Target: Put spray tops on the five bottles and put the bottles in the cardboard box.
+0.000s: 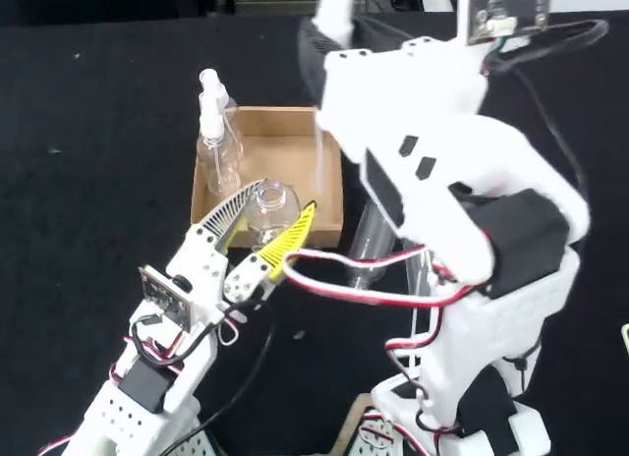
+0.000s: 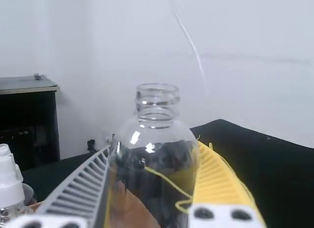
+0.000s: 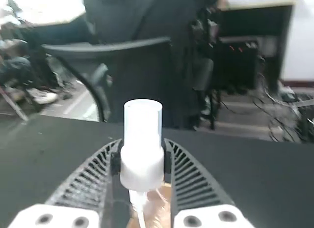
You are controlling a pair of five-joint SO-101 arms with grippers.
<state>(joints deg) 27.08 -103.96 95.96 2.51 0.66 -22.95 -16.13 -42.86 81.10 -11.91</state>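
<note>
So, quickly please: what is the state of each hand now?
Left hand: closed on the clear uncapped plastic bottle.
Right hand: closed on the white plastic spray top.

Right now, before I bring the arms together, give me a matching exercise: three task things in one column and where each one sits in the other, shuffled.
Things:
1. uncapped bottle
2. spray top
3. two capped bottles

Places:
A. gripped in the right gripper
B. standing in a corner of the cardboard box
C. gripped in the left gripper

Pairs: 1-C, 2-A, 3-B.
</note>
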